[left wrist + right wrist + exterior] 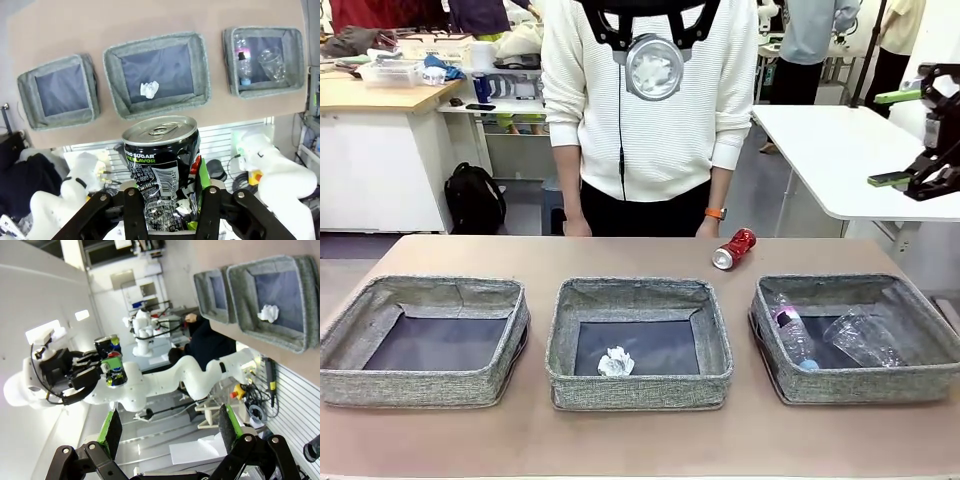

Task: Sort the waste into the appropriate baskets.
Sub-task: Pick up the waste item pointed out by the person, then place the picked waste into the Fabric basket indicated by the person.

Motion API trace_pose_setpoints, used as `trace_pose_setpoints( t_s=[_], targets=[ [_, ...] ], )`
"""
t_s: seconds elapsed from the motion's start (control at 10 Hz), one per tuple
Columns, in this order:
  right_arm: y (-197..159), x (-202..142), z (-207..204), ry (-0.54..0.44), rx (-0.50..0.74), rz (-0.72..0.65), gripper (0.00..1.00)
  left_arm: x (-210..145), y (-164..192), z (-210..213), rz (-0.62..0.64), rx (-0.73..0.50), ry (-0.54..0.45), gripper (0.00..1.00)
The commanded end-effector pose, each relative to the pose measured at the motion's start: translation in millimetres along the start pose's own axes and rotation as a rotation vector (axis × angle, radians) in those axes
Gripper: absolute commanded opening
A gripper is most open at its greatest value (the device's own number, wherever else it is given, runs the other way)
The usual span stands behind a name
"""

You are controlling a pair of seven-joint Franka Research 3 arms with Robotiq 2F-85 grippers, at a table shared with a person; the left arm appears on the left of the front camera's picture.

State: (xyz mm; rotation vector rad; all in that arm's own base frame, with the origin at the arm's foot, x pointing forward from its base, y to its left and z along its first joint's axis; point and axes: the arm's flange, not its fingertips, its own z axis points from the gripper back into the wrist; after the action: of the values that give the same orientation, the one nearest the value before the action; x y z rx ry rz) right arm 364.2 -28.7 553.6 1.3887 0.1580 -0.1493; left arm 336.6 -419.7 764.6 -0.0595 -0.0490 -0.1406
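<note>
High above the table (150,20), my left tool (170,192) is clamped on the black-and-silver can (161,145), my right tool (169,432) stands with jaws apart, and a release from this height could bounce the can off the rim of the empty basket (55,67).

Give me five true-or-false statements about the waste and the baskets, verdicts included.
1. The paper ball lies in the middle basket. True.
2. The red can sits in the right basket. False: it lies on the table, beyond the baskets.
3. The left fingers grip the black-and-silver can. True.
4. The bottle and cup lie in different baskets. False: both lie in the right basket.
5. The right fingers are open and hold nothing. True.
</note>
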Motion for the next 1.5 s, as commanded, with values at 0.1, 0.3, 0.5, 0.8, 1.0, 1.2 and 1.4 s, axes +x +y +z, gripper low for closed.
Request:
trace_pose_setpoints(
  t_s=[0.1, 0.3, 0.5, 0.8, 1.0, 1.2, 1.4],
  targets=[
    [1.1, -0.4, 2.0, 0.009, 0.000, 0.018, 1.00, -5.0, 0.9, 1.4, 0.009, 0.006, -0.010, 0.43],
    [1.1, -0.4, 2.0, 0.009, 0.000, 0.018, 1.00, -5.0, 0.9, 1.4, 0.009, 0.006, -0.010, 0.43],
    [1.1, -0.4, 2.0, 0.009, 0.000, 0.018, 1.00, -5.0, 0.9, 1.4, 0.009, 0.006, -0.010, 0.43],
    [1.1, -0.4, 2.0, 0.009, 0.000, 0.018, 1.00, -5.0, 0.9, 1.4, 0.009, 0.006, -0.010, 0.43],
    [1.1, -0.4, 2.0, 0.009, 0.000, 0.018, 1.00, -5.0, 0.9, 1.4, 0.009, 0.006, -0.010, 0.43],
    [1.1, -0.4, 2.0, 0.009, 0.000, 0.018, 1.00, -5.0, 0.9, 1.4, 0.009, 0.006, -0.010, 0.43],
    [1.1, -0.4, 2.0, 0.009, 0.000, 0.018, 1.00, -5.0, 0.9, 1.4, 0.009, 0.006, -0.010, 0.43]
  ],
)
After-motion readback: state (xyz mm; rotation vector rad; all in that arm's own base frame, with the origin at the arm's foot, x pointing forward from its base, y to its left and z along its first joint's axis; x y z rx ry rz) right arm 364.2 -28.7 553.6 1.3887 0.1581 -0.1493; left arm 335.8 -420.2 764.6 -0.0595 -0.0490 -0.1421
